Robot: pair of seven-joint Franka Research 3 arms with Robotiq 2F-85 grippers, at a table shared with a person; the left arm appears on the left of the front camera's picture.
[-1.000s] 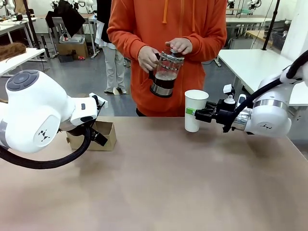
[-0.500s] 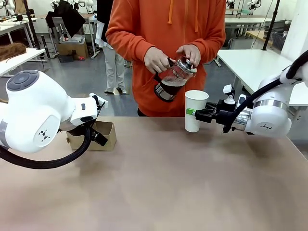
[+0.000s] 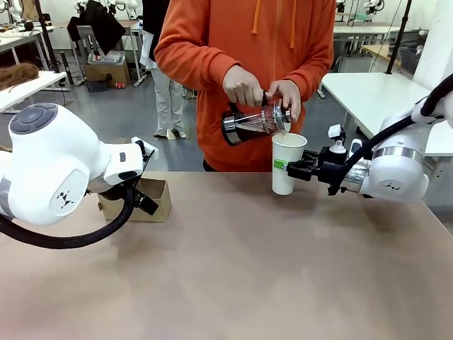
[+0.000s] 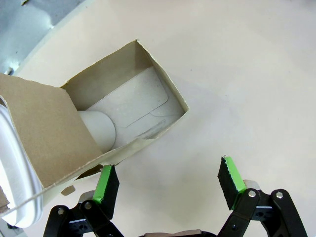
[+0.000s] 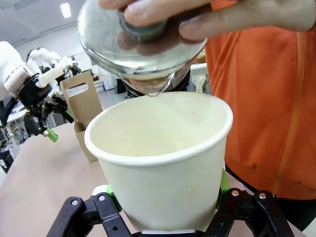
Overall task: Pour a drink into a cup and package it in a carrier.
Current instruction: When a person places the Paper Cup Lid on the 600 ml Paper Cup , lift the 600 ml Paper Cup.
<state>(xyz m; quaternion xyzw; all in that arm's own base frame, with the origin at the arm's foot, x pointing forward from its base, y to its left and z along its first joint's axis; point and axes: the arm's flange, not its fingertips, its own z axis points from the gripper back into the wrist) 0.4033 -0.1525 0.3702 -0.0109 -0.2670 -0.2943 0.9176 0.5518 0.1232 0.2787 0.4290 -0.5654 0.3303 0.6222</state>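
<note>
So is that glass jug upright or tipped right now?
Tipped. The jug lies almost on its side in the person's hands, its spout over the white cup that the right gripper holds.

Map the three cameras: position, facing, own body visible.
Front: fixed between the arms, faces across the brown table at a person in an orange hoodie tipping a clear glass jug over a tall white paper cup; white left arm and right arm show.
Left wrist: looks down past the open left tool into a brown cardboard carrier.
Right wrist: looks along the right tool, shut on the cup, up at the jug and person's fingers.
Shared by front and right wrist: cup, jug, carrier.
</note>
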